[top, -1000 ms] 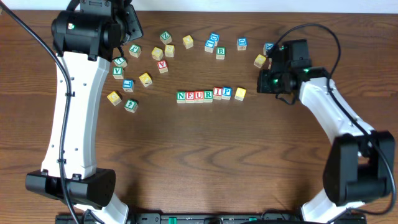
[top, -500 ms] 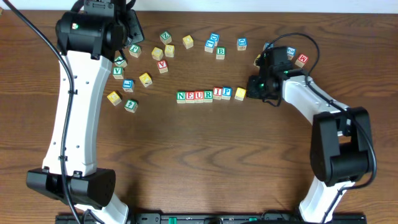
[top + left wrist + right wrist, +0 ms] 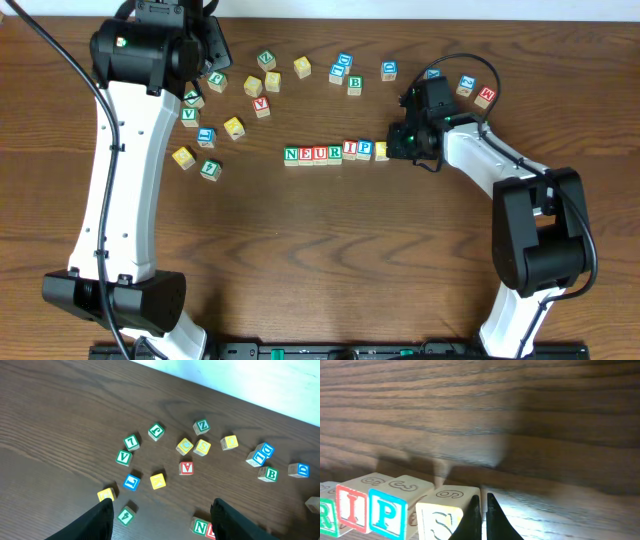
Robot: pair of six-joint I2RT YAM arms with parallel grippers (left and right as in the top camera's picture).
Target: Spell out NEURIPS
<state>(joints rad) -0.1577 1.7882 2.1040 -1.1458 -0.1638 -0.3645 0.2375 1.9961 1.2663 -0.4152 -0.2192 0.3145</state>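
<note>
The row of letter blocks N E U R I P [image 3: 327, 152] lies mid-table. A yellow S block [image 3: 381, 150] stands at its right end, next to the P block [image 3: 385, 510]. My right gripper [image 3: 398, 146] is shut and empty. Its closed fingertips [image 3: 481, 506] rest against the right side of the S block [image 3: 445, 512]. My left gripper [image 3: 162, 520] is open and empty, high above the back left of the table. The N block [image 3: 200, 526] shows at the bottom of its view.
Several loose blocks lie at the back left, among them a yellow one [image 3: 183, 157], a green one [image 3: 210, 169] and a red one [image 3: 261, 105]. More sit at the back: a green B [image 3: 354, 84], a blue [image 3: 466, 86] and a red [image 3: 485, 97].
My right gripper has moved left and down to the S block and nudged it left against the P. The left arm has barely moved.
</note>
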